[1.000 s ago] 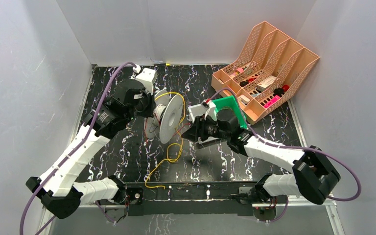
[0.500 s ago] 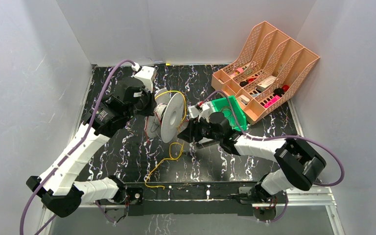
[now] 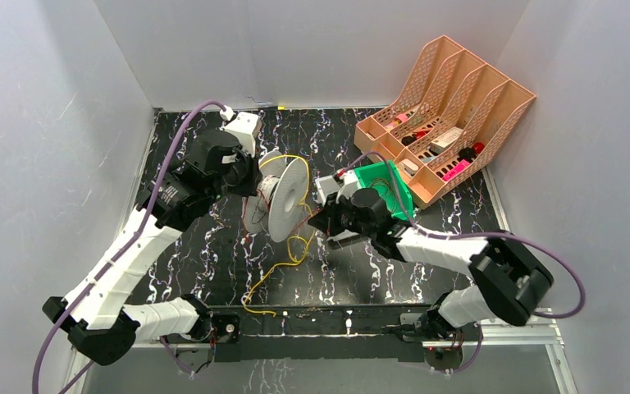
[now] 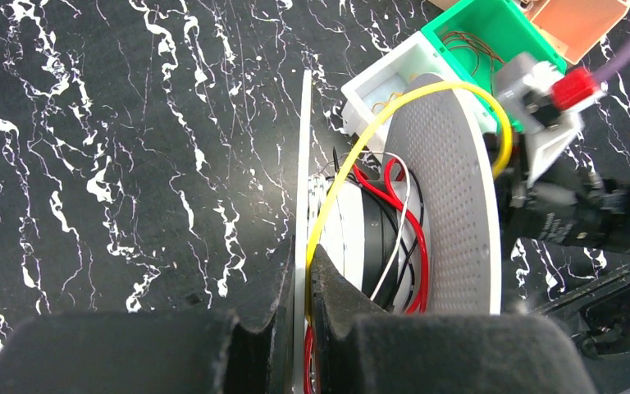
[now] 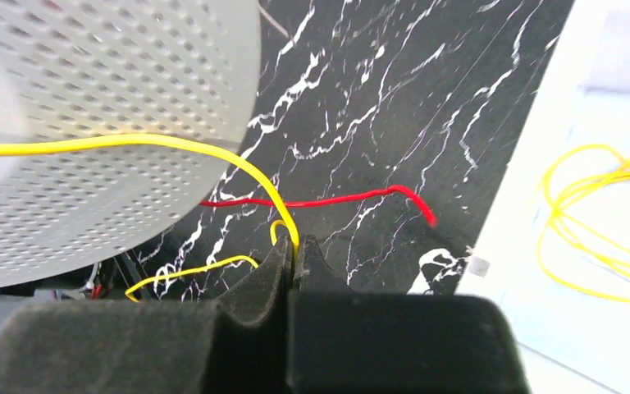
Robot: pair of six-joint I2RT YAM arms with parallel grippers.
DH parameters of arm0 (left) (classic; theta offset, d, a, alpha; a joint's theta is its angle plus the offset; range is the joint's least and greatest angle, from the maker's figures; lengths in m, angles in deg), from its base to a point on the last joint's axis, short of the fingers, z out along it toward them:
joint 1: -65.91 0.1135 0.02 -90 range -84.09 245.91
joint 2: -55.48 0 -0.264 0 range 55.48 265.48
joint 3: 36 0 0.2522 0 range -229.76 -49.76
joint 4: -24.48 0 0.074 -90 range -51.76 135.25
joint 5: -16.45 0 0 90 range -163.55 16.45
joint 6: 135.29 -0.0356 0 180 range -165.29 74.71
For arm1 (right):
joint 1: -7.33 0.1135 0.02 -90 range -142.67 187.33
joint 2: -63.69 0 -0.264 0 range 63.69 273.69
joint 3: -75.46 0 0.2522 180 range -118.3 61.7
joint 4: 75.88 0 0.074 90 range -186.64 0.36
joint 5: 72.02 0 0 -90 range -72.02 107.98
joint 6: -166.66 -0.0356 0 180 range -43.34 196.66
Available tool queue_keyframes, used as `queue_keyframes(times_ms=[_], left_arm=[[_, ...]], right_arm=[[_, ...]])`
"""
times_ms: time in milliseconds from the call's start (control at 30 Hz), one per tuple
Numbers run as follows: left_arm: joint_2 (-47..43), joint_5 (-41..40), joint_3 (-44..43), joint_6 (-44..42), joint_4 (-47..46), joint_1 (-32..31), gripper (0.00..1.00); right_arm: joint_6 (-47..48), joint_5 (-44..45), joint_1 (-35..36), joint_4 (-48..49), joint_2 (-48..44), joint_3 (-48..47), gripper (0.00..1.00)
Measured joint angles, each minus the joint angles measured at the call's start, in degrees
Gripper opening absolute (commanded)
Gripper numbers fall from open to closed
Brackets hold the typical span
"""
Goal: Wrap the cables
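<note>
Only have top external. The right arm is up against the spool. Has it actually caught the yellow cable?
Observer: Yes. The right wrist view shows the right tool shut on the yellow cable, pinched right at the fingertips.
Operator: And the other arm's grip?
Observer: In the left wrist view, the left tool clamps the spool by the edge of its thin near flange.
Operator: Anything wound on yet?
Observer: Red wires and a white wire loop around the hub. The yellow cable only arcs over the far flange's rim.
</note>
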Motion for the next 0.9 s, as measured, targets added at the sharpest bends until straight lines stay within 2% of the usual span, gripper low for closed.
queue_keyframes(times_ms=[167,333,533,900], left_arm=[[-1.3,1.0,0.0,-0.8,0.4,0.0,0.00],[-3.6,2.7,0.1,-2.2,0.7,0.0,0.00],[-6.1,6.6,0.3,-4.6,1.6,0.0,0.00],[-8.5,14.1,0.3,-6.2,3.9,0.0,0.00]], right_arm=[[0.2,6.7,-1.2,-3.9,-9.0,0.2,0.00],[-0.5,11.8,-7.0,-9.4,-15.9,0.1,0.00],[-2.3,13.9,-14.2,-15.5,-17.1,0.0,0.00],[-4.4,11.4,-16.2,-16.6,-17.2,2.1,0.00]])
